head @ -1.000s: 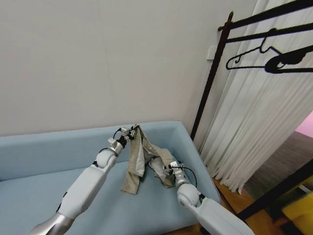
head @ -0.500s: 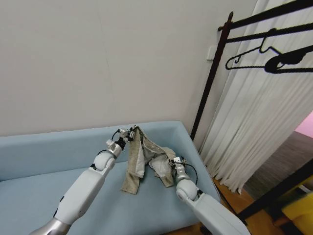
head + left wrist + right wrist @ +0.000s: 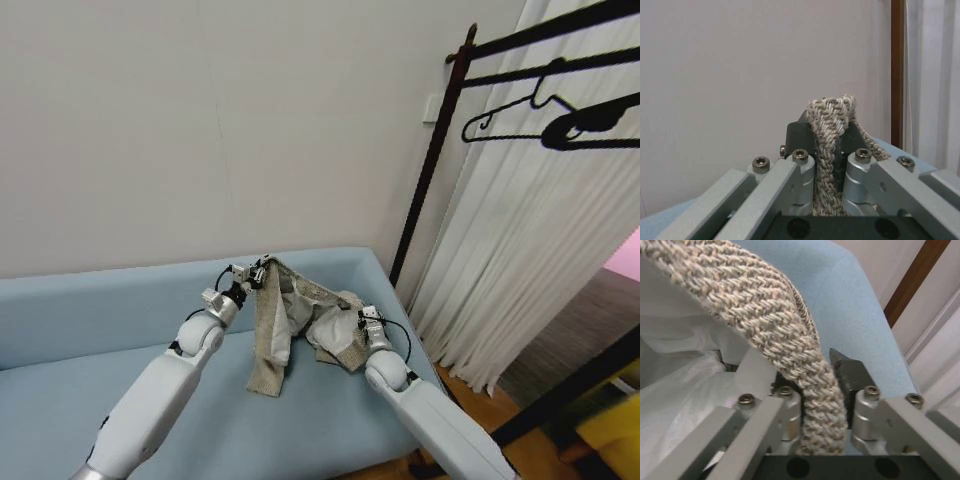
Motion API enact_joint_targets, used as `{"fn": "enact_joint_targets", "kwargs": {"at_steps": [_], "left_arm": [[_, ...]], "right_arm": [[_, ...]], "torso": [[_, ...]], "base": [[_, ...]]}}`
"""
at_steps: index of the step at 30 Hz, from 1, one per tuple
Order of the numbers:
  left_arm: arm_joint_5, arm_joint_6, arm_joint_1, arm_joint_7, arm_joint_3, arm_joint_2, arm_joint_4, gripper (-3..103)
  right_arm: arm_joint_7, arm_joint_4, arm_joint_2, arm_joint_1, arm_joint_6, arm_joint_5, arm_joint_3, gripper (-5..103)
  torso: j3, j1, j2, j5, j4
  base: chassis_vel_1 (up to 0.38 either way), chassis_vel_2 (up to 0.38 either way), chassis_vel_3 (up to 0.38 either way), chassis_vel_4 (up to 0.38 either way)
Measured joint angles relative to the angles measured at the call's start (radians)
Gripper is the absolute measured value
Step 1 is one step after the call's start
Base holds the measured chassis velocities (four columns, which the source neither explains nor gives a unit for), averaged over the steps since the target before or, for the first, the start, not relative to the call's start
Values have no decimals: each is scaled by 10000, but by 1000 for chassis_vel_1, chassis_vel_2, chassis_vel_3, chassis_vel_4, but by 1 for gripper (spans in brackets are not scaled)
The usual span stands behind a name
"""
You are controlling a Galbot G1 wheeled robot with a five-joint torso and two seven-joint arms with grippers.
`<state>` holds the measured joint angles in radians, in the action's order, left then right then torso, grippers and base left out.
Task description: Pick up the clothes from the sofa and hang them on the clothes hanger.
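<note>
A knitted beige garment (image 3: 272, 335) with a pale lining hangs above a light blue sofa (image 3: 70, 330), held up between two robot arms. The left tool (image 3: 262, 270) is raised near the sofa's backrest, clenched on a fold of the knit; the left wrist view shows the fold pinched between its jaws. The right tool (image 3: 366, 318) sits lower, near the sofa's right end, and is still closing on the garment, with a thick knit band between its jaws. The cloth sags between the two tools, and a long strip drops from the left tool toward the seat. To the right, beside a white curtain (image 3: 520, 260), stands a dark clothes rack (image 3: 432, 160) carrying black hangers (image 3: 590, 125), well apart from the garment.
</note>
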<state>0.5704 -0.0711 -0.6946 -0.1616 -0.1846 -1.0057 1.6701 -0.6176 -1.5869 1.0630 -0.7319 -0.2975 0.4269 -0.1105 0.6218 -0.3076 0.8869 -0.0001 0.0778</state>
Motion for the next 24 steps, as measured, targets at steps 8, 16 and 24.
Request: {"fn": "enact_joint_targets", "kwargs": {"at_steps": [8, 16, 24], "left_arm": [[41, 12, -256, 22, -144, 137, 331, 7], [247, -44, -633, 565, -779, 558, 977, 7], [1128, -13, -1080, 1041, -1595, 1878, 2378, 7]], "right_arm": [[242, -20, 24, 57, 346, -245, -13, 2], [362, -1753, -662, 481, 224, -185, -57, 2], [754, -3653, -1694, 2274, -567, 1497, -665, 2]], "torso": [[1, 0, -1, 1, 1], [1, 0, 0, -1, 2], [0, 1, 0, 0, -2]], "base": [[0, 0, 0, 0], [0, 0, 0, 0], [0, 0, 0, 0]]}}
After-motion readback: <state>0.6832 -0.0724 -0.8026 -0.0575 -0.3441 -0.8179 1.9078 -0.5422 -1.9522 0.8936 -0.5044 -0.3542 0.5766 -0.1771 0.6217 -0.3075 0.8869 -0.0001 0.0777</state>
